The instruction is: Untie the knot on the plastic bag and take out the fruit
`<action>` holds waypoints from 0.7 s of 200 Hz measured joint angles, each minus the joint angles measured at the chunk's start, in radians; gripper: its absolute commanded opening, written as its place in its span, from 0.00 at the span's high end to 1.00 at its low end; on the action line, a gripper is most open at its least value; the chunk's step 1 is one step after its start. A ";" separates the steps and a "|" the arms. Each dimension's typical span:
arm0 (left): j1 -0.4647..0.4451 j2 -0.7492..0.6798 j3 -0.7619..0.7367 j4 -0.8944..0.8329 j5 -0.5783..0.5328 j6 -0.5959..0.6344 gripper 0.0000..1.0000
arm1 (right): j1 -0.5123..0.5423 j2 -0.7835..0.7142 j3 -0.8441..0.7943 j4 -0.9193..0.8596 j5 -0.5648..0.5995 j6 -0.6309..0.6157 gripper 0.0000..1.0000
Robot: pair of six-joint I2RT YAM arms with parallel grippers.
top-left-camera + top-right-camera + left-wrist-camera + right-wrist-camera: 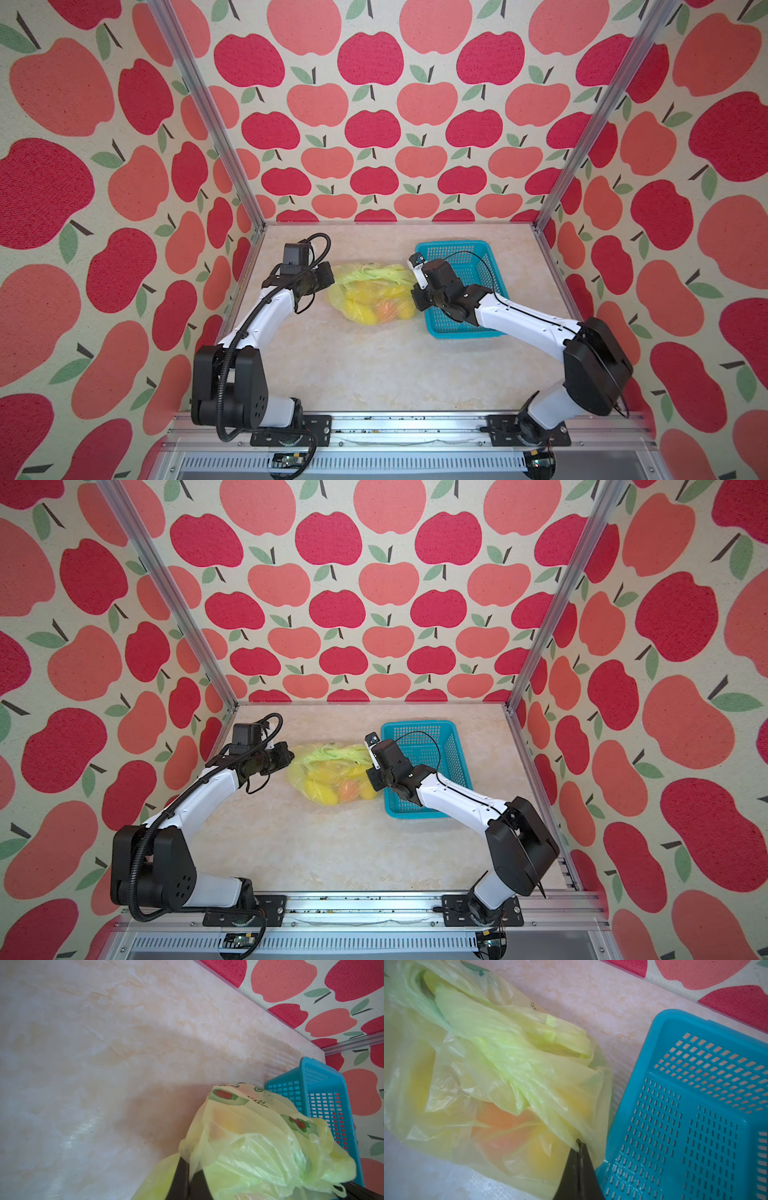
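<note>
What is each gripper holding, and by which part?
Both hold the plastic bag: right gripper pinches a taut strand near the basket, left gripper film opposite.

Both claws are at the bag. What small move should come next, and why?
Probably draw the two claws apart. The left claw and the right claw are each shut on film at opposite sides of the plastic bag, and the knot between them looks bunched, so a gentle pull may loosen it.

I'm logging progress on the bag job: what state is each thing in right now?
plastic bag: lying down, pinched at both ends
knot: bunched lime twist, not visibly undone
fruit: inside the bag
basket: upright, empty
left gripper: shut on bag film
right gripper: shut on a twisted strand
</note>
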State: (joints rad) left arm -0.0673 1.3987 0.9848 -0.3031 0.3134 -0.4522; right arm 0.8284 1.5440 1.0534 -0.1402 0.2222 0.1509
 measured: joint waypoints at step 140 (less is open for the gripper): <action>-0.026 -0.227 -0.097 -0.013 -0.134 0.003 0.03 | 0.113 -0.096 -0.013 0.119 0.009 -0.173 0.11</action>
State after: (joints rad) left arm -0.0933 1.1717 0.8879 -0.3161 0.1791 -0.4492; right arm 0.9417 1.4483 1.0401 -0.0212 0.2314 -0.0223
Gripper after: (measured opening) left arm 0.895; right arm 0.851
